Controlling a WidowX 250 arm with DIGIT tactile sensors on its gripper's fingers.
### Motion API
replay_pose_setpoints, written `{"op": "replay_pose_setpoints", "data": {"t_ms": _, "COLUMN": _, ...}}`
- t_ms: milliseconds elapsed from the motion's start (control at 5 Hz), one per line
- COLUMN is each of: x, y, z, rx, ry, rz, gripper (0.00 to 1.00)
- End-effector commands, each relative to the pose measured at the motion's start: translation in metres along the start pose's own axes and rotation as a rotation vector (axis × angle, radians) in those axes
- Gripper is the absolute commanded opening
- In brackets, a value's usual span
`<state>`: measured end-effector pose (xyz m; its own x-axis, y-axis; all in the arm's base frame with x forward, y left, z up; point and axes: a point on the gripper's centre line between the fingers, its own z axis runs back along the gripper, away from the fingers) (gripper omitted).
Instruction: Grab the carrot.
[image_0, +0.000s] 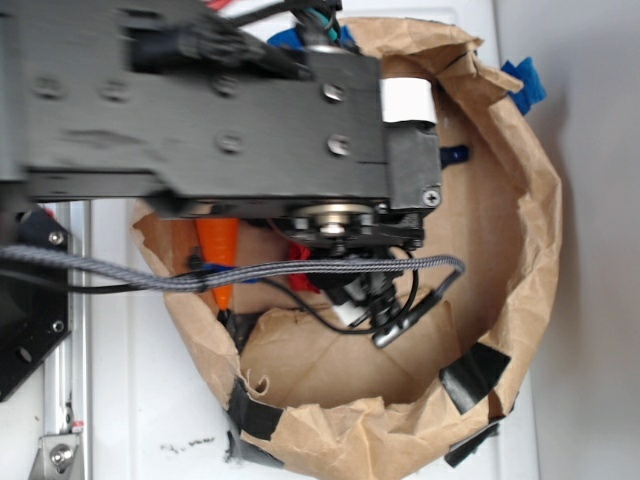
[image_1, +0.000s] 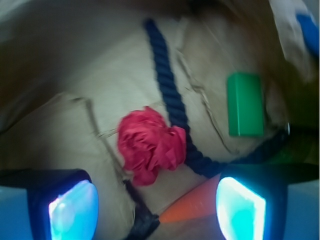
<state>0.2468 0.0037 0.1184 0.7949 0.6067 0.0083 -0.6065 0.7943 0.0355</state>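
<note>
Wrist view: claw (image_1: 157, 207) wide open, holding nothing, its 2 fingers (image_1: 72, 210) flanking the carrot (image_1: 192, 204) tip; red paper flower (image_1: 150, 144), blue rope (image_1: 172, 95), green block (image_1: 245, 104) beyond.

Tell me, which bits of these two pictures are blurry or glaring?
Exterior view: the black robot arm is blurred. Wrist view: soft throughout; the gripper's fingers glare bright cyan, and the glossy orange toy carrot between them looks fuzzy.

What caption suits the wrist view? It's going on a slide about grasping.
Open pincer above the paper bag floor, carrot tip between its fingers, beside a red paper flower, blue rope and green block.
</note>
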Motion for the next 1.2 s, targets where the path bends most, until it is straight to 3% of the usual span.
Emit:
{"op": "replay_pose_setpoints", "data": {"t_ms": 0, "x": 0.006, "y": 0.003, "z": -0.005, "rx": -0.007, "ry": 0.036, "rz": 0.174, "gripper": 1.0}}
{"op": "replay_pose_setpoints", "data": {"t_ms": 600, "x": 0.006, "y": 0.003, "z": -0.005, "rx": -0.007, "ry": 0.036, "rz": 0.174, "gripper": 1.0}}
{"op": "replay_pose_setpoints", "data": {"t_ms": 1000, "x": -0.019, "y": 0.007, "z": -0.021, "rx": -0.095, "ry": 0.055, "rz": 0.401, "gripper": 1.0}}
